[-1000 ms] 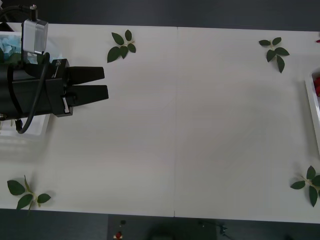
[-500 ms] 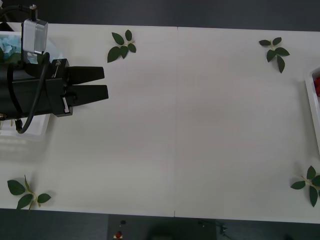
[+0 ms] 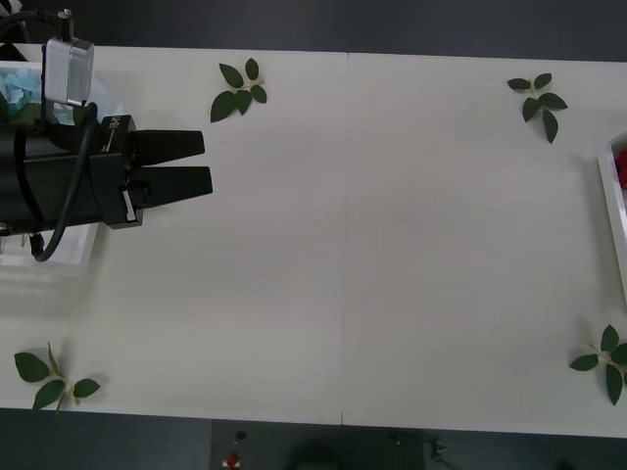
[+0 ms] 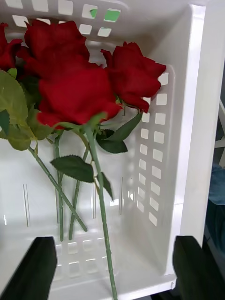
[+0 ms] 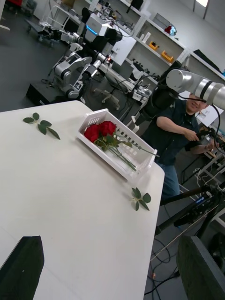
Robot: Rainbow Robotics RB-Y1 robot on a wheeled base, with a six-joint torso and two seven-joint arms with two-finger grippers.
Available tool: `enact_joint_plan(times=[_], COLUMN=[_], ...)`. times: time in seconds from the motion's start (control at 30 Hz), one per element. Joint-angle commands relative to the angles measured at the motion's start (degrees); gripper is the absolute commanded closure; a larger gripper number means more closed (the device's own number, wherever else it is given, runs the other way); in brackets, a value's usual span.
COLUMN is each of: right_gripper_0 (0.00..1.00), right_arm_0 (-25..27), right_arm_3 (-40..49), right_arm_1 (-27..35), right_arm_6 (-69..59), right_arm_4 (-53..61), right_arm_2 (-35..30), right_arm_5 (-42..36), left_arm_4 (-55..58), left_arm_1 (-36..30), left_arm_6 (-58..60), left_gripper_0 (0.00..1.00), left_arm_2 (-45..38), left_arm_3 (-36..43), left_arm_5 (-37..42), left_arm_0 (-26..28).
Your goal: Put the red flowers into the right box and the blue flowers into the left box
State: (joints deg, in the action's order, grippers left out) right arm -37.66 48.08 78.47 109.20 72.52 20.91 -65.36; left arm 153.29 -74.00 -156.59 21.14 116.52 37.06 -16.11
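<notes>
Red flowers (image 4: 75, 89): already down in the right box (image 4: 197, 117) at the far right edge of the table (image 3: 392, 245), blooms bunched together, stems lying along its floor. Right gripper (image 4: 115, 262) hanging just above them, fingers spread wide, holding nothing. Blue flowers (image 3: 18, 88): a pale cluster in the left box (image 3: 59, 257) at the far left edge, mostly hidden under the left arm. Left gripper (image 3: 191, 164) over the table just right of that box, pointing toward the middle, fingers parted and empty. No flower left lying on the table, just four leaf sprigs (image 3: 240, 88) near its corners. By the look of it, sorting finished or very nearly so, with nothing obvious left to carry. Against the earlier frames, right gripper moved and opened, but same left arm pose, same sprigs, same boxes.
</notes>
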Motion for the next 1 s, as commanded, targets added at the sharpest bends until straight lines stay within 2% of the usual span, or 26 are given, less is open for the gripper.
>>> enact_joint_plan(times=[0.03, 0.13, 0.3, 0.43, 0.57, 0.8, 1.0], right_gripper_0=[0.0, 0.0, 0.0, 0.0, 0.0, 0.0, 0.0], right_arm_0=[-1.5, -1.4, -1.2, 1.2, 4.8, 12.6, 20.2], right_arm_3=[0.3, 0.4, 3.2, 9.5, 19.1, 38.4, 54.5], right_arm_1=[-0.9, -1.3, -1.3, -1.4, -2.9, -8.7, -10.6], right_arm_6=[-1.8, -1.3, -0.3, 0.7, 3.1, 8.9, 9.9], right_arm_4=[0.8, 4.4, 14.4, 29.0, 39.6, 42.4, 45.1], right_arm_2=[-0.3, -0.4, -2.2, -2.4, -3.5, -12.4, -17.1], right_arm_5=[0.5, 0.1, -5.0, -6.1, -4.5, -2.7, 2.6], left_arm_4=[0.1, 0.1, 0.1, 0.1, 0.1, 0.1, 0.1], left_arm_1=[-2.2, -2.2, -2.2, -2.2, -2.2, -2.2, -2.2], left_arm_6=[1.6, 1.6, 1.6, 1.6, 1.6, 1.6, 1.6], left_gripper_0=[0.19, 0.18, 0.18, 0.18, 0.18, 0.18, 0.18], left_arm_2=[-1.4, -1.4, -1.4, -1.4, -1.4, -1.4, -1.4], left_arm_3=[0.7, 0.7, 0.7, 0.7, 0.7, 0.7, 0.7], left_arm_5=[-0.1, -0.1, -0.1, -0.1, -0.1, -0.1, -0.1], left_arm_0=[0.5, 0.5, 0.5, 0.5, 0.5, 0.5, 0.5])
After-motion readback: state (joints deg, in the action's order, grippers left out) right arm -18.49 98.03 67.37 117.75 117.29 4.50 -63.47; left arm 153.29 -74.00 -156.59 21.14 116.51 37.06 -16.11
